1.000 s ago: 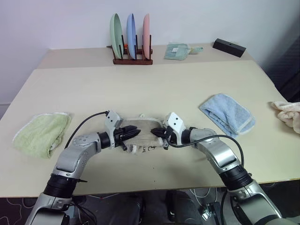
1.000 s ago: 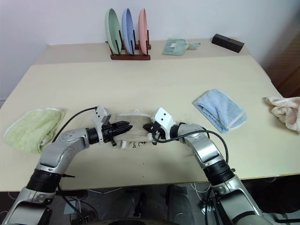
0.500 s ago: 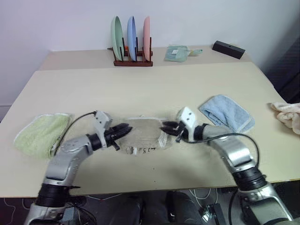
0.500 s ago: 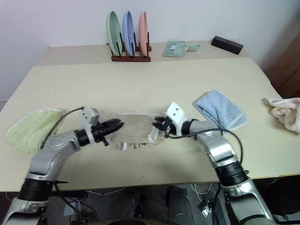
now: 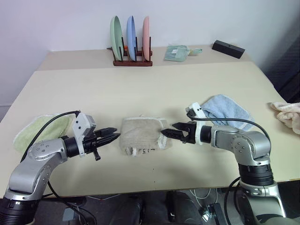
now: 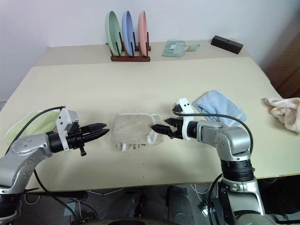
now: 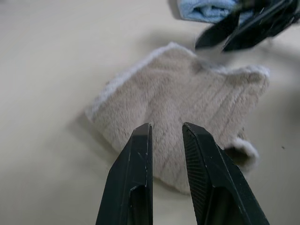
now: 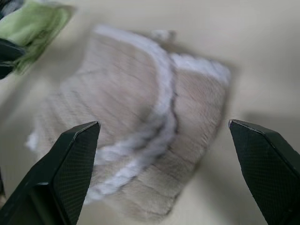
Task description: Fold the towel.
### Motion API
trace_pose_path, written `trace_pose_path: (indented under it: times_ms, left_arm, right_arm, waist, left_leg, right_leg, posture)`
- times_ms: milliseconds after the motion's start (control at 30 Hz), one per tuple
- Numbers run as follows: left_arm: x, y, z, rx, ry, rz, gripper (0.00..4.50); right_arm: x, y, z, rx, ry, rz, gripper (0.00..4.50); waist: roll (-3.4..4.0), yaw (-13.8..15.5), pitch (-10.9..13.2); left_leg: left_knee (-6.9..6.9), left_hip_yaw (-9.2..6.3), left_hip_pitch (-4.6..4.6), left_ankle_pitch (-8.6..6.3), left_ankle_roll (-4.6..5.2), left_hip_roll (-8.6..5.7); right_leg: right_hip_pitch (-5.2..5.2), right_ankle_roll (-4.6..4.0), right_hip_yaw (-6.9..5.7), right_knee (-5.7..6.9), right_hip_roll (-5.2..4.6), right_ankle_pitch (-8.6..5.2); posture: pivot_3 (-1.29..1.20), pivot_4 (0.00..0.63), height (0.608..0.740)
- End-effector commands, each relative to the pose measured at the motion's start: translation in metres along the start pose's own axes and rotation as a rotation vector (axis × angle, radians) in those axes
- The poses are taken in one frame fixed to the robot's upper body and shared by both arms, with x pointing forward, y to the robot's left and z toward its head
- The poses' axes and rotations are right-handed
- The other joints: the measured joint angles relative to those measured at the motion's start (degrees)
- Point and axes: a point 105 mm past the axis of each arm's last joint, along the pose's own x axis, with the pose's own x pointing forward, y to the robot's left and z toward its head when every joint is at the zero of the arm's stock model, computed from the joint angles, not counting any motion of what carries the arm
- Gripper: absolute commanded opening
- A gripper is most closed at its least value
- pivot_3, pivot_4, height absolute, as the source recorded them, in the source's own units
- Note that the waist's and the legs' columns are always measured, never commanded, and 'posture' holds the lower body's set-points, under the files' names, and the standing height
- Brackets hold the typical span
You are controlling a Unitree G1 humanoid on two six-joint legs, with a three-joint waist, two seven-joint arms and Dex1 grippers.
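While both were at the towel a second ago, left gripper and wide-open right gripper now flank it, empty, left's fingers slightly apart.

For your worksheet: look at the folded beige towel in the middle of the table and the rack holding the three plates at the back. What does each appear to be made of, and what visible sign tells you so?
Beige towel: soft terry cloth, probably cotton; the wrist views show a fuzzy, ribbed pile and a fluffy white edging. Matt finish.

Plate rack: looks like dark reddish-brown wood with a smooth, slightly glossy finish and dark upright pegs; stained wood seems likely, but it cannot be confirmed from here.
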Motion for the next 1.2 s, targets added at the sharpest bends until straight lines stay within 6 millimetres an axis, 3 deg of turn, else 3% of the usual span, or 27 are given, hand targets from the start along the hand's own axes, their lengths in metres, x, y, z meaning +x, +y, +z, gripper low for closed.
trace_pose_path:
  times_ms: [33,267,367,600,800,867,933,1067,1133,1200]
  left_arm:
    - [0.002,-0.009,0.005,0.02,-0.02,-0.038,0.98]
    - [0.002,-0.016,0.009,0.036,-0.025,-0.07,0.98]
    - [0.002,-0.015,0.01,0.036,-0.027,-0.062,0.98]
    - [-0.001,-0.014,0.007,0.035,-0.017,-0.046,0.98]
    - [-0.001,-0.013,0.005,0.039,-0.016,-0.038,0.98]
    - [0.001,-0.01,0.008,0.042,-0.021,-0.031,0.98]
    - [0.003,-0.007,0.012,0.046,-0.031,-0.022,0.98]
    - [0.01,-0.005,0.016,0.038,-0.054,-0.031,0.98]
    - [0.015,-0.005,0.015,0.037,-0.062,-0.046,0.98]
    - [0.022,-0.006,0.015,0.037,-0.076,-0.063,0.98]
  right_arm:
    - [0.008,0.006,0.004,0.031,-0.007,0.028,4.47]
    - [0.028,0.023,0.006,0.089,-0.004,0.104,4.47]
    - [0.032,0.027,0.008,0.087,-0.001,0.121,3.65]
    - [0.03,0.03,0.011,0.112,-0.021,0.14,0.08]
    - [0.02,0.03,0.025,0.118,-0.085,0.148,0.03]
    - [0.003,0.027,0.048,0.1,-0.183,0.126,0.03]
    - [-0.025,0.014,0.084,0.084,-0.334,0.053,0.03]
    - [-0.084,-0.016,0.13,0.086,-0.55,-0.132,0.03]
    - [-0.114,-0.032,0.145,0.112,-0.642,-0.238,0.03]
    - [-0.144,-0.054,0.146,0.177,-0.706,-0.355,0.03]
  waist:
    - [0.0,-0.08,0.0]
    - [0.01,-0.12,0.0]
    - [0.03,-0.12,0.02]
    - [0.05,-0.12,0.03]
    - [0.05,-0.09,0.03]
    - [0.08,-0.06,0.05]
    - [0.15,-0.01,0.1]
    - [0.21,0.15,0.16]
    - [0.21,0.02,0.16]
    - [0.21,0.01,0.15]
  left_leg:
    - [-0.01,0.0,0.0,0.0,0.0,0.0]
    - [-0.05,0.01,0.02,0.01,-0.01,0.01]
    - [-0.06,0.01,0.01,0.01,-0.01,0.01]
    - [-0.1,0.01,0.01,0.01,-0.01,0.0]
    - [-0.11,0.01,0.01,0.01,-0.01,0.0]
    - [-0.11,0.01,0.01,0.01,-0.01,0.0]
    - [-0.11,0.01,-0.02,0.0,-0.01,-0.01]
    - [-0.16,0.0,-0.02,0.0,0.01,-0.06]
    - [-0.39,0.0,0.02,0.01,0.0,-0.05]
    - [-0.47,0.01,0.0,0.02,-0.02,-0.03]
  right_leg:
    - [-0.01,0.0,0.0,0.0,0.0,0.0]
    - [-0.02,0.0,0.0,0.0,0.02,0.0]
    - [-0.03,0.0,0.0,-0.01,0.02,0.0]
    - [-0.04,0.0,0.0,-0.02,0.02,0.0]
    - [-0.04,0.0,0.0,-0.03,0.02,0.0]
    - [-0.04,0.0,0.0,-0.03,0.02,0.0]
    - [-0.05,0.0,0.0,-0.04,0.01,0.0]
    - [-0.06,0.01,-0.01,-0.06,-0.03,0.01]
    - [-0.07,0.01,-0.01,-0.17,-0.04,0.0]
    - [-0.16,0.0,0.0,-0.17,-0.04,0.0]
  posture:
    - [0.0,0.15,0.737]
    - [0.0,0.15,0.737]
    - [0.0,0.15,0.737]
    - [0.0,0.15,0.737]
    - [0.0,0.15,0.737]
    - [0.0,0.15,0.737]
    - [0.0,0.15,0.737]
    - [0.0,0.15,0.737]
    - [0.0,0.15,0.737]
    - [0.0,0.15,0.737]
